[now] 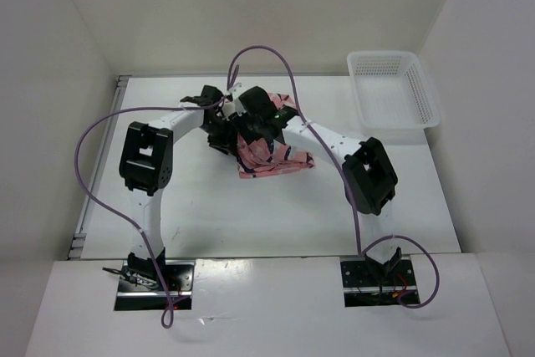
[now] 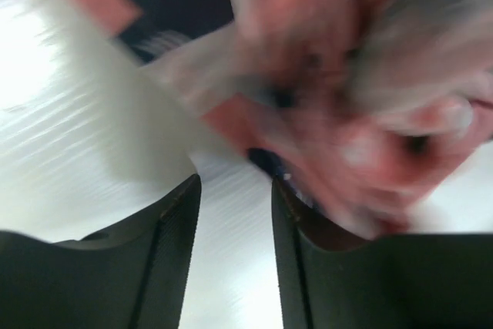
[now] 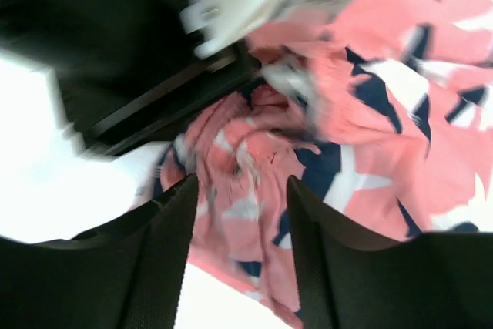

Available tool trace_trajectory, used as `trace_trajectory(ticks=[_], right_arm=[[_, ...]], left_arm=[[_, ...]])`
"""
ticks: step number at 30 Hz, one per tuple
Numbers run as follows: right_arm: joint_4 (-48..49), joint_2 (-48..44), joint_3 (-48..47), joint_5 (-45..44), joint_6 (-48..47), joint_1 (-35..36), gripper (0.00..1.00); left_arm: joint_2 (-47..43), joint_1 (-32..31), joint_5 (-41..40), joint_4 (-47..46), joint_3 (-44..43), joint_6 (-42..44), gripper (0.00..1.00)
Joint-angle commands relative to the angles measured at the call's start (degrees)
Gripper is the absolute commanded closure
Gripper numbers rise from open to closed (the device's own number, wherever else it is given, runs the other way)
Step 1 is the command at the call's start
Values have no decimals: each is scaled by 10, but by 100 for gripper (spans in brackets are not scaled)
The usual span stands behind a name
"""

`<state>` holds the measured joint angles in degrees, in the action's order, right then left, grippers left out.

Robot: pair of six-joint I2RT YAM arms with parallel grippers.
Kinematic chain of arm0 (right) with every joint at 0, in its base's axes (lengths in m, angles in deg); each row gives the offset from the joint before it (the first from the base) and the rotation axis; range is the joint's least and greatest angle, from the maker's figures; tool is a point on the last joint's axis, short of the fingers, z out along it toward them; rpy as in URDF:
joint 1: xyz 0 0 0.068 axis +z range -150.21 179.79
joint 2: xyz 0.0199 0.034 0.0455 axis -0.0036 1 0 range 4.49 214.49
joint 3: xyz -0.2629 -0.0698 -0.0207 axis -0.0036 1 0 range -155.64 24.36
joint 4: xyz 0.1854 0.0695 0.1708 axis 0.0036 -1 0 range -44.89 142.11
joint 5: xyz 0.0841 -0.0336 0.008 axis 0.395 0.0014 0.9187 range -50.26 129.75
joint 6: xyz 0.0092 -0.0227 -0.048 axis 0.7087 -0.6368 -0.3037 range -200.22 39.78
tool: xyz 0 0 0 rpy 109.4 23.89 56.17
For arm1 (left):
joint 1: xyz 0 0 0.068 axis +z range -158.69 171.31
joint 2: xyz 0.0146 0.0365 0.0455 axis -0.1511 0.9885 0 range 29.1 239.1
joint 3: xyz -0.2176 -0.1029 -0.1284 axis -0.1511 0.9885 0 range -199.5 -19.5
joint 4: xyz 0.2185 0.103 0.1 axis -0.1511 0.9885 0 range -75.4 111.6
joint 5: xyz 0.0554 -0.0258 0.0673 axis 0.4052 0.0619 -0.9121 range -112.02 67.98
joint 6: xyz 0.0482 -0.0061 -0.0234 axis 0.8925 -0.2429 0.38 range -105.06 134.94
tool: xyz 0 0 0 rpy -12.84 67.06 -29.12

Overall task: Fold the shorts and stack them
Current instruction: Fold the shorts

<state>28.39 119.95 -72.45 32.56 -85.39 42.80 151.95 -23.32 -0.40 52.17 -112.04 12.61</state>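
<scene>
On my left wrist feed, the left hand [image 2: 235, 213] is spread apart. Bare white table [image 2: 62, 136] shows in the gap and nothing is clamped. The picture is heavily blurred, but from 12 round to 3 o'clock of that hand I can make out the shorts [image 2: 331, 129], a smear of salmon pink with dark navy patches, just beyond the tips. I cannot tell whether the cloth touches either one.

The right hand [image 3: 239, 221] is also apart. Pink cloth with navy-and-white shapes fills the gap and spreads away to 1 and 3 o'clock, rumpled and twisted rather than flat. I cannot tell whether the cloth is pinched. At 10 to 12 o'clock in that same feed, the black-and-white body of the left arm [image 3: 115, 59] sits just beside the cloth.

From the overhead camera, both arms reach in and meet over one crumpled heap near the middle of the table, toward its far edge. I cannot tell how many pairs are in it. A white mesh basket [image 1: 393, 98] stands well apart at about 2 o'clock from the heap, in the far right corner.
</scene>
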Motion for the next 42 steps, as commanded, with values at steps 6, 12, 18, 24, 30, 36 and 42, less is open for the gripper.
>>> trace_trajectory(ticks=[6, 12, 18, 24, 30, 36, 42], right_arm=[[-25, -51, -39, 125, -56, 69, 42], [13, -110, 51, 5, -89, 56, 69], [34, -158, 141, -7, -83, 2, 83], [79, -172, 220, -15, -83, -40, 83], [104, -137, 275, -8, -120, -89, 79], [90, -117, 301, 45, -137, -89, 75], [90, -104, 332, 61, -136, -89, 75]], left_arm=[[-84, 16, -52, 20, -5, 23, 48], [-120, 28, -27, 49, -58, 23, 41], [-91, 2, 6, 49, -128, 23, 33], [2, -30, -30, 33, -198, 23, 16], [57, -57, -71, -9, -216, 23, 11], [92, -57, -171, -25, -214, 23, 44], [70, -44, -227, -49, -179, 23, 63]])
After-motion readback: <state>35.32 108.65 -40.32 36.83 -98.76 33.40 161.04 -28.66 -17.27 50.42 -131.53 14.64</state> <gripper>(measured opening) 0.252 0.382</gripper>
